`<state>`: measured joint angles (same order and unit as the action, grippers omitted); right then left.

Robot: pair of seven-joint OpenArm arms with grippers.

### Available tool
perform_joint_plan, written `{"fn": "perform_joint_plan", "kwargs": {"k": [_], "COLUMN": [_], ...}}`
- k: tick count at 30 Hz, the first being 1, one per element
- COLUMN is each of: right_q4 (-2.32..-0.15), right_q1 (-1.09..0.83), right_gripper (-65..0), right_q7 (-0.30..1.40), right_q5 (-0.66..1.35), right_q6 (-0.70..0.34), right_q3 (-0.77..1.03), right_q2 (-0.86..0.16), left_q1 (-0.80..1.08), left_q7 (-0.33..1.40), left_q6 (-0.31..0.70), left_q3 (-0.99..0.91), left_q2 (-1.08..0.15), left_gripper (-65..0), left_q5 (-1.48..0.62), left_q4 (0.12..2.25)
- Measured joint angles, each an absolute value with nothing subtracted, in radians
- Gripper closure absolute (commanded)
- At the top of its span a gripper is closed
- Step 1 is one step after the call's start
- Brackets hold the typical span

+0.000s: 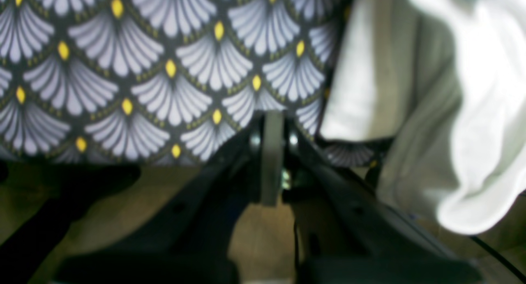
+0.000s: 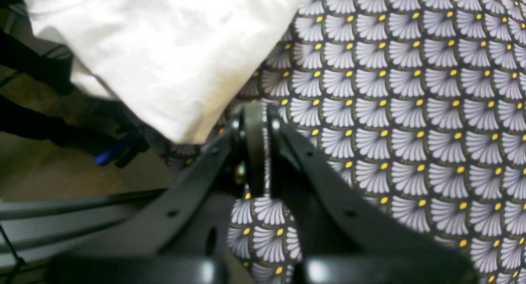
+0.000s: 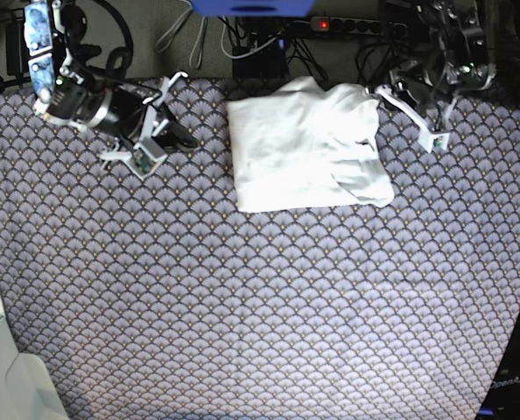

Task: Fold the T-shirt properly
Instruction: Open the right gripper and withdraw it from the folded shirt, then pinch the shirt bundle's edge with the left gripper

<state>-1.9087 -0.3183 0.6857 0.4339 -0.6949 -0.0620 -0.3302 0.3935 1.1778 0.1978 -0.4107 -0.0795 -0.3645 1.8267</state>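
Tablecloth (image 3: 242, 306) with fan pattern covers the table; folded T-shirt (image 3: 304, 153) lies at twelve o'clock, cables (image 3: 242, 39) behind. Left gripper (image 3: 431, 131) and right gripper (image 3: 146, 144) both pressed together, empty.

Both arms are held low near the far edge. The left end effector (image 3: 411, 112) is pressed shut, with nothing held. The right end effector (image 3: 174, 133) is shut too, with nothing held.

No readable text or labels anywhere.
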Motion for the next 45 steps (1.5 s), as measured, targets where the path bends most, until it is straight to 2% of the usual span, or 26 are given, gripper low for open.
{"fn": "perform_joint_plan", "kwargs": {"k": [6,9,11,14,17,20,27,39,43,45], "right_q4": [-1.909,-1.909,-1.909,-1.909,-1.909,-1.909,-1.909,-1.907,-1.907,-1.907], "right_q1": [-0.319,-0.319,-0.319,-0.319,-0.319,-0.318,-0.314,-0.311,-0.311,-0.311], "right_gripper": [0.0,0.0,0.0,0.0,0.0,0.0,0.0,0.0,0.0,0.0], "right_q7": [0.688,0.686,0.687,0.688,0.686,0.685,0.685,0.685,0.685,0.686], "right_q5": [0.434,0.434,0.433,0.434,0.434,0.435,0.436,0.434,0.434,0.433], "right_q6": [-0.695,-0.695,-0.695,-0.695,-0.695,-0.695,-0.695,-0.694,-0.695,-0.695], "right_q3": [-0.062,-0.062,-0.062,-0.062,-0.062,-0.062,-0.062,-0.064,-0.064,-0.064], "right_q2": [-0.331,-0.331,-0.334,-0.332,-0.333,-0.34,-0.352,-0.371,-0.371,-0.371], "left_q1": [0.382,0.384,0.385,0.384,0.382,0.335,0.223,0.165,0.163,0.163], "left_q7": [1.218,1.257,1.251,1.245,1.244,1.255,1.23,1.086,1.045,1.018], "left_q6": [0.198,0.206,0.2,0.196,0.195,0.213,0.216,0.221,0.233,0.234], "left_q3": [-0.417,-0.433,-0.472,-0.527,-0.572,-0.55,-0.408,-0.223,-0.22,-0.22], "left_q2": [-0.121,-0.168,-0.213,-0.238,-0.237,-0.241,-0.232,-0.239,-0.244,-0.244], "left_gripper": [-0.6,-4.5,-13.2,-31.0,-47.7,-55.3,-56.5,-56.6,-52.5,-47.1], "left_q5": [-0.403,-0.56,-0.666,-0.846,-0.926,-0.947,-0.943,-0.96,-0.992,-0.993], "left_q4": [1.975,1.977,1.974,1.971,1.971,1.958,1.71,1.526,1.477,1.461]}}
